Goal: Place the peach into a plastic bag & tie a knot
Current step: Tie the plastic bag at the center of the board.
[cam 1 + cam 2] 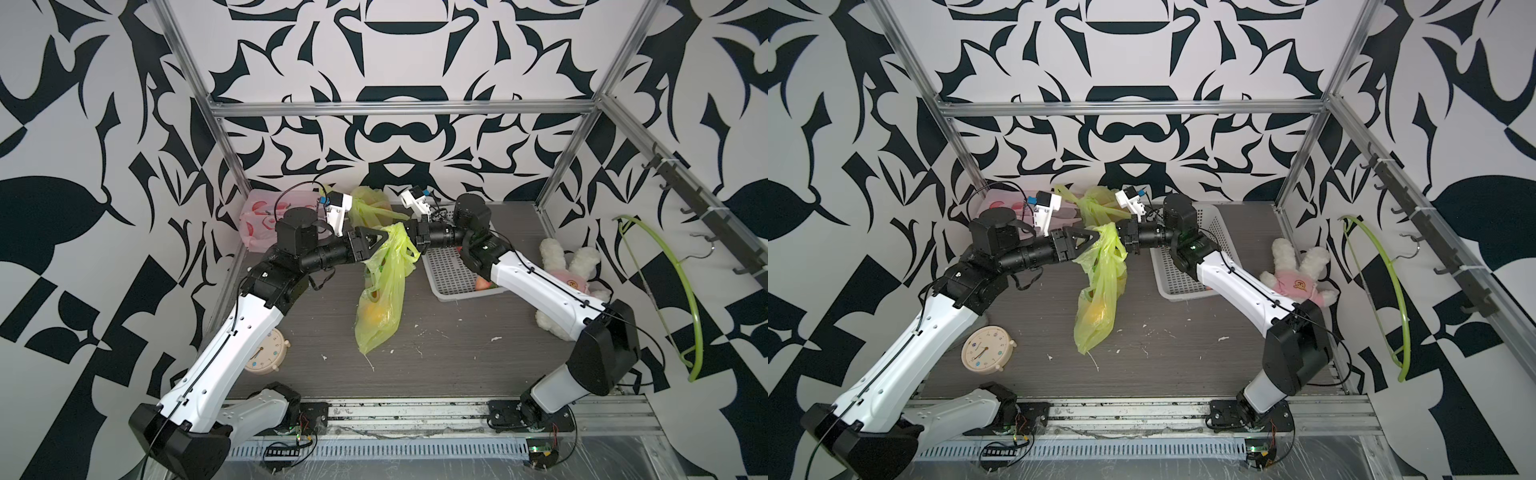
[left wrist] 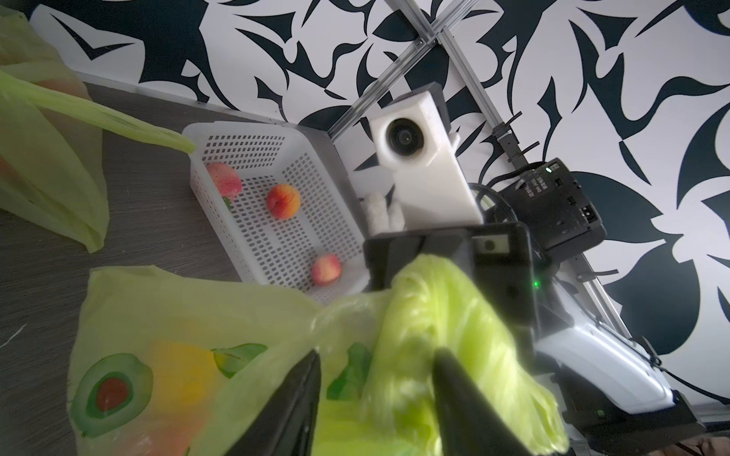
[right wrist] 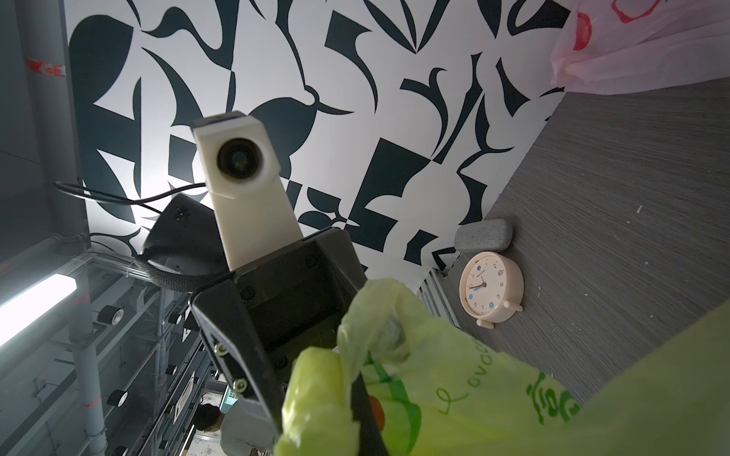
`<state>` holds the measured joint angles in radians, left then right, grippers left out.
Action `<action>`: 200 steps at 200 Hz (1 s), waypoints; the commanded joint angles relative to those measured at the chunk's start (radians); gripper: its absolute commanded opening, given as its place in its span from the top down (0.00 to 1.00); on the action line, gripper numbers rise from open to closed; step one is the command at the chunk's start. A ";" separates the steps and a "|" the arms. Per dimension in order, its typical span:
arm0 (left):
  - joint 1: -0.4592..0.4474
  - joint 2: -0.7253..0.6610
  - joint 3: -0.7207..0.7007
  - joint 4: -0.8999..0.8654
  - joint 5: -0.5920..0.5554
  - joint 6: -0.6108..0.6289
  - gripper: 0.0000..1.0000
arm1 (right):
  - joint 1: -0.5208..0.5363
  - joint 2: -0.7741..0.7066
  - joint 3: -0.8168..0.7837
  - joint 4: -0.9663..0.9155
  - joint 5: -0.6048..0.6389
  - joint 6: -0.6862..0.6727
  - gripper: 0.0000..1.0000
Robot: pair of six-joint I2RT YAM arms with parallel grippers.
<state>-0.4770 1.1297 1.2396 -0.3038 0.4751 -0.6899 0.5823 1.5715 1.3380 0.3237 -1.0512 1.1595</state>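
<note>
Green plastic bag (image 1: 384, 286): hangs at the centre of both top views, strung up by its top between the two grippers. Its lower end sags toward the bench (image 1: 457, 353), but whether it touches cannot be told.
Peach (image 1: 376, 313): a yellow-orange lump low inside the bag, just below frame centre.
Left gripper (image 2: 377, 355): jaws parted, with ropy twisted plastic lying between and over the fingers (image 2: 300, 395). No pinch shows, so it reads as released.
Right gripper (image 1: 413, 243): clenched on the bunched top of the bag, just right of it at frame centre, and it seems to carry the load.
White basket (image 2: 237, 136): on the bench, right of centre in both top views, with three more fruits (image 2: 283, 201) inside.
Done: bagging the peach looks complete.
Knot: the bag's mouth is gathered and twisted, yet no finished knot is visible, and one could be hidden in the bunch.
Left, as a judgement: form or tighten the knot, confirm it holds, then set the bag down.
</note>
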 commanded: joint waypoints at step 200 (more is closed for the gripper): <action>0.000 -0.025 -0.034 -0.027 0.102 0.120 1.00 | 0.008 -0.038 0.113 -0.246 -0.107 -0.285 1.00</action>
<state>-0.4679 1.1164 1.2186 -0.3195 0.5297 -0.6125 0.5827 1.5703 1.3869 0.0826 -1.1152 0.9417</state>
